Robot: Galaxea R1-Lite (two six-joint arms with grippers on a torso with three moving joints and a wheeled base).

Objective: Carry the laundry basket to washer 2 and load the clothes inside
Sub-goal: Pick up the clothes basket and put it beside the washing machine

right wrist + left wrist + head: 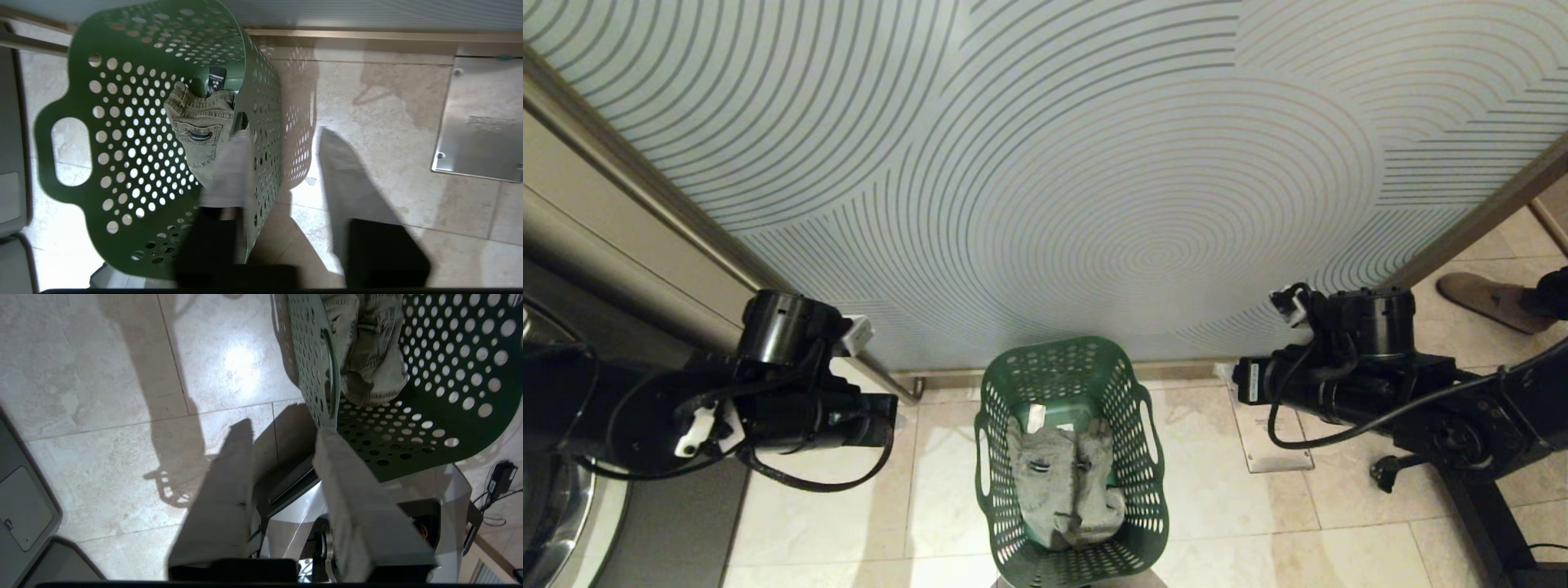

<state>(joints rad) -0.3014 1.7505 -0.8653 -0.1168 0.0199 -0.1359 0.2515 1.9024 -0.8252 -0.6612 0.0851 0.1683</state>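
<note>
The dark green perforated laundry basket point(1068, 384) stands on the floor tiles straight ahead of me, its near end over my base. The clothes point(1066, 490), a pale grey-green garment, lie in its bottom. My left gripper point(284, 433) hangs open and empty beside the basket's point(314, 375) left side, both fingertips still short of the rim. My right gripper point(282, 131) is open on the other side; the basket's point(122, 122) side wall shows between its fingers. A dark grey washer with a chrome door ring point(556, 506) sits at the far left. Its number is out of view.
A frosted glass wall point(1094, 163) with curved lines closes the space behind the basket. A metal floor plate point(1278, 441), a plug and cable point(1384, 472) and a black stand point(1494, 523) lie at the right. A person's shoe point(1486, 298) is at the right edge.
</note>
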